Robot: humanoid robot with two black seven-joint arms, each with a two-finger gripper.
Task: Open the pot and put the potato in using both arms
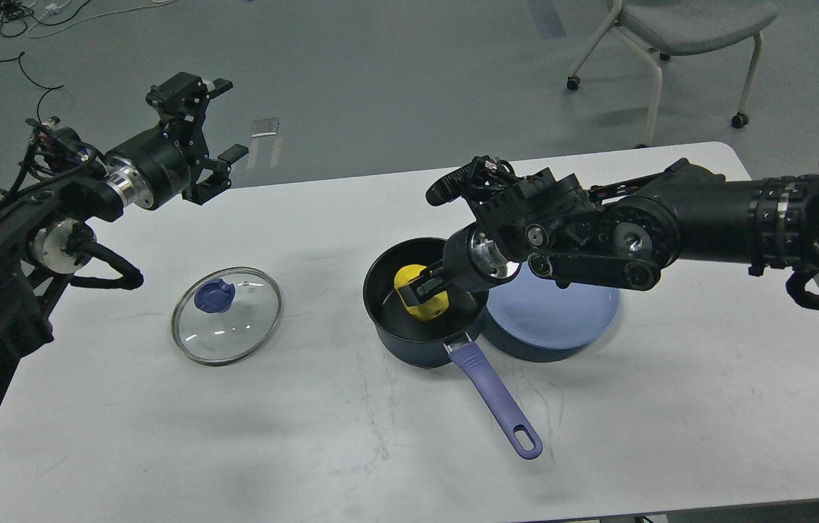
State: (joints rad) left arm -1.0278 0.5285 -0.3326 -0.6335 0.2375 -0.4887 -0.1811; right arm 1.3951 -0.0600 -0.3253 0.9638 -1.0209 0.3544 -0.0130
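A dark blue pot (409, 341) with a purple handle (498, 402) stands open at the table's middle. Its glass lid (226, 315) with a blue knob lies flat on the table to the left. My right gripper (420, 292) reaches down into the pot and is shut on the yellow potato (418, 290), which sits low inside the pot. My left gripper (217, 171) is open and empty, held in the air above the table's far left edge, well away from the lid.
A blue plate (562, 319) sits right beside the pot, partly under my right arm. The white table (308, 436) extends toward the front. A chair (671, 29) stands on the floor behind the table at the far right.
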